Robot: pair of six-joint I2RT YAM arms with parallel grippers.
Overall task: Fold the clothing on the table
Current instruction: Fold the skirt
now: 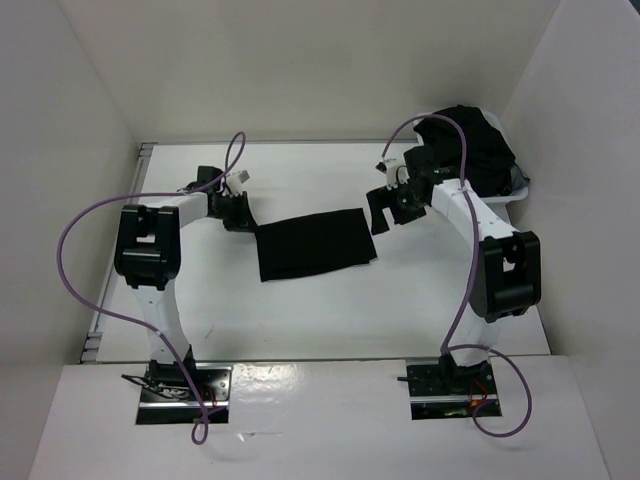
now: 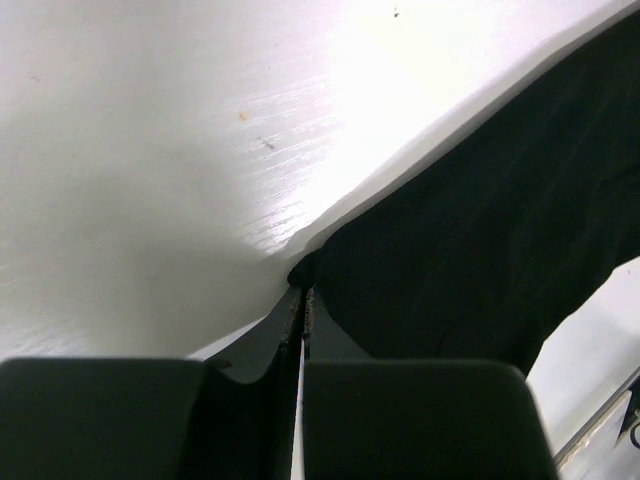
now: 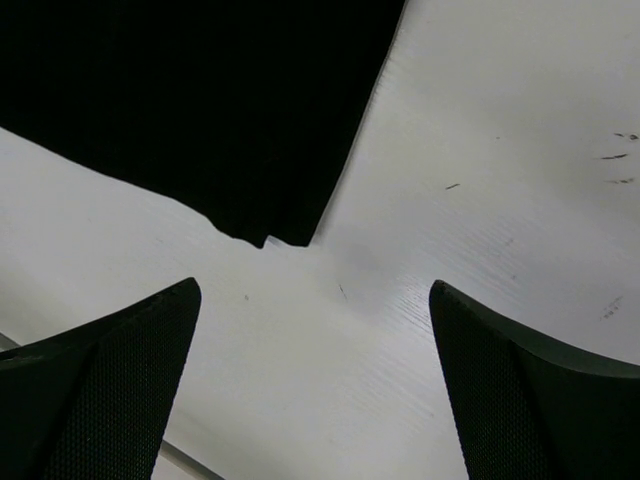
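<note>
Top view, clothing [image 1: 315, 243]: a flat black piece lying mid-desk [image 1: 300, 310], between the two arms, long side running left to right.
Top view, left claw [image 1: 245, 218]: low at the clothing's far left corner.
Top view, right claw [image 1: 385, 208]: just beside the far right corner, fingers spread.
Top view, heap [image 1: 470, 145]: black clothes bunched at the desk's far right corner, on a white tray [image 1: 520, 186], well apart from the clothing.
Left wrist view, left claw [image 2: 303, 290]: clenched, fingertips pressed together on a corner of the clothing [image 2: 480, 230].
Left wrist view, desk [image 2: 150, 150]: white, glossy, showing left of the cloth's edge.
Right wrist view, right claw [image 3: 312, 300]: released, fingers wide apart, only desk [image 3: 500, 200] between them.
Right wrist view, clothing [image 3: 200, 100]: one corner lies flat ahead of the fingers, touching neither.
</note>
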